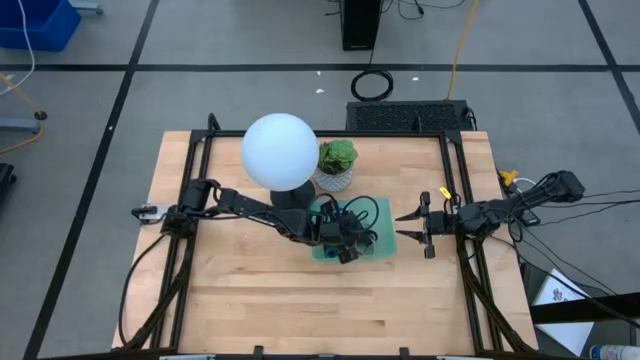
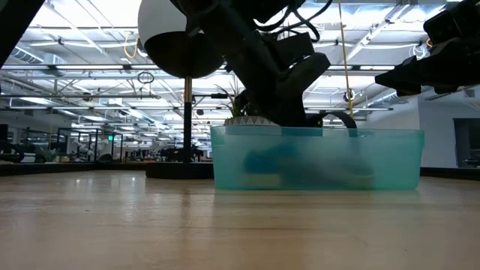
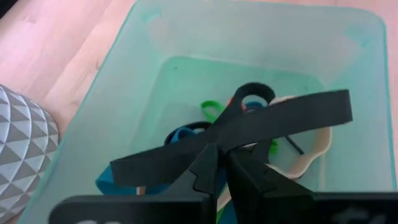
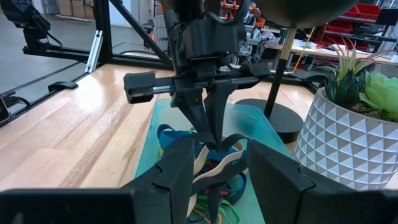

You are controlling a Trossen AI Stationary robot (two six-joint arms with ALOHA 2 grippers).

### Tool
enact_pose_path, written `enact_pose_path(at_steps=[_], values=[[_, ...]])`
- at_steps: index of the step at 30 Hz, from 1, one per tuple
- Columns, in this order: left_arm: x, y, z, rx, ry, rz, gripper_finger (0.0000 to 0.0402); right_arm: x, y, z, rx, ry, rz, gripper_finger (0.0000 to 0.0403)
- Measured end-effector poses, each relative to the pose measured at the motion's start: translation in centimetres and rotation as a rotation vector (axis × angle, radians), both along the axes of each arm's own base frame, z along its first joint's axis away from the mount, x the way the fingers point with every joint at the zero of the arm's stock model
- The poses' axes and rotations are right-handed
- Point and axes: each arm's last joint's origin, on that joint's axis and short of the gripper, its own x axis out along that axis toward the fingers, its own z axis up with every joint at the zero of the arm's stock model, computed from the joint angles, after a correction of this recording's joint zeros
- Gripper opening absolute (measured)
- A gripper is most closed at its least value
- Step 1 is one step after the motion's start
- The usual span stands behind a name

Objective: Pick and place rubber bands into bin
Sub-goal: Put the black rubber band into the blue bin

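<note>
Rubber bands [image 3: 186, 134] lie heaped in the bin [image 3: 112, 81] directly beneath the left gripper [image 3: 221, 168], whose near-closed fingers pinch a black band [image 3: 249, 121]; the right gripper [image 1: 412, 228] waits open beside the bin

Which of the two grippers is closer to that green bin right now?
The left. The left gripper hangs right over the bin, pinching a black rubber band above the pile. The right gripper waits open beside the bin, just off its edge.
</note>
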Motion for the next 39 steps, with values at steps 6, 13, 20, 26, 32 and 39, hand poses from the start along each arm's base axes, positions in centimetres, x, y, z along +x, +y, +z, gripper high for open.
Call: enact_pose_path(at_steps=[6,13,20,26,32,39], values=[[0.2,0.0,0.2,-0.005,-0.033,0.0,0.0039,0.0,0.0,0.0,0.0,0.0,0.0,0.0141],[0.3,0.0,0.2,-0.008,-0.039,-0.001,0.004,0.0,0.0,0.0,0.0,0.0,0.0,0.0141],[0.3,-0.1,0.2,-0.012,-0.038,-0.005,0.0072,0.0,0.0,0.0,0.0,0.0,0.0,0.0141],[0.3,-0.1,0.2,-0.001,-0.033,-0.018,0.0141,0.0,0.0,0.0,0.0,0.0,0.0,0.0141],[0.2,-0.1,0.2,0.026,-0.012,-0.048,0.0179,0.0,0.0,0.0,0.0,0.0,0.0,0.0141],[-0.8,-0.1,-0.1,-0.005,0.109,-0.087,0.0193,0.0,0.0,0.0,0.0,0.0,0.0,0.0141]])
